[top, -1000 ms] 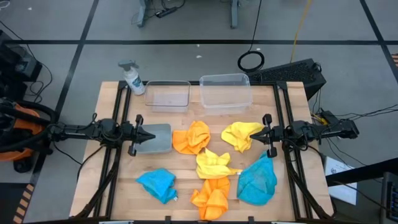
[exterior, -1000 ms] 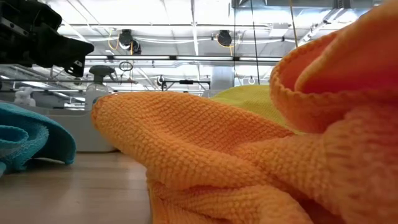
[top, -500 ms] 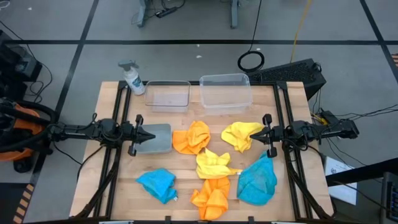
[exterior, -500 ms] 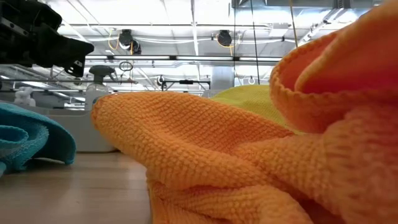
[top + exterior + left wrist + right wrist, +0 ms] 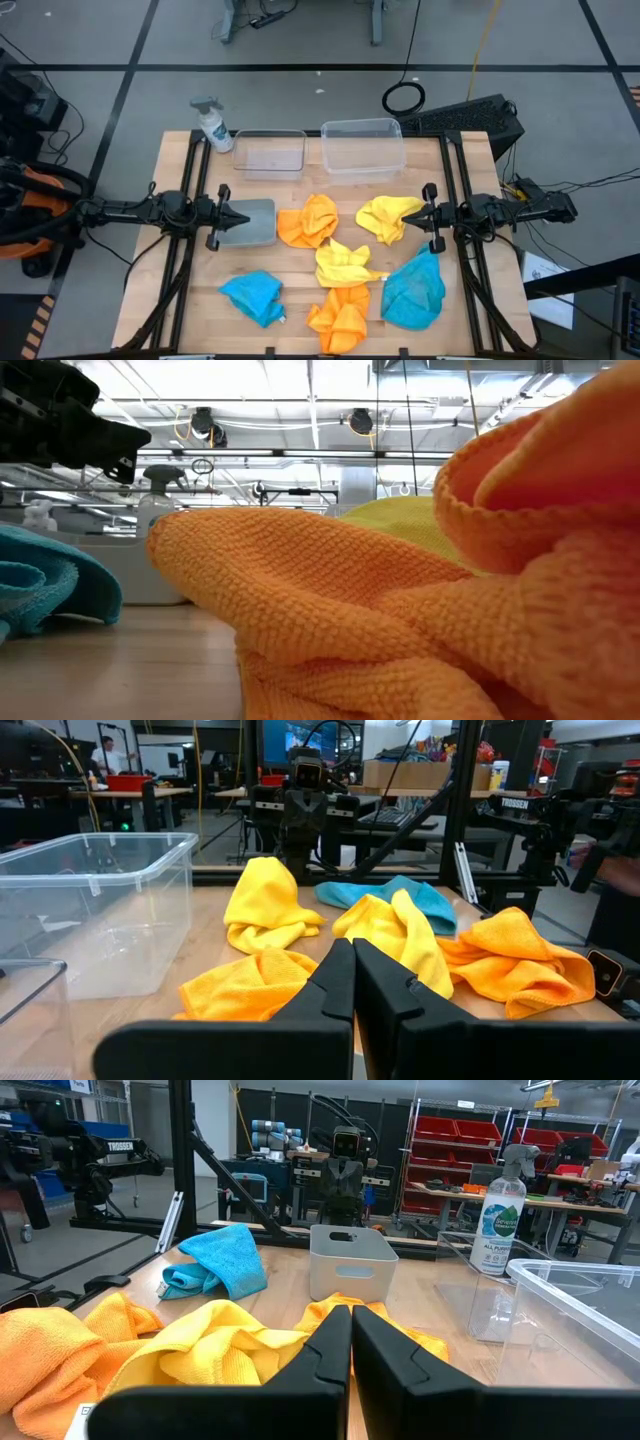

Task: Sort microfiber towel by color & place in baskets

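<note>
Six towels lie crumpled on the table in the high view: orange (image 5: 308, 220), yellow (image 5: 388, 217), yellow (image 5: 345, 263), orange (image 5: 340, 318), blue (image 5: 253, 295) and blue (image 5: 413, 290). Two clear baskets (image 5: 270, 153) (image 5: 363, 145) stand at the far edge. A third, greyer basket (image 5: 255, 225) sits at mid-left. My left gripper (image 5: 243, 218) hangs shut over that basket's left part and points right. My right gripper (image 5: 408, 214) hangs shut beside the far yellow towel and points left. Both wrist views show the fingers closed together (image 5: 352, 970) (image 5: 350, 1330) above the towels.
A white spray bottle (image 5: 212, 125) stands at the far left corner beside the clear baskets. The near orange towel (image 5: 350, 610) fills most of the low view. Black frame rails run along both table sides. Bare wood shows at the near left and between the baskets and the towels.
</note>
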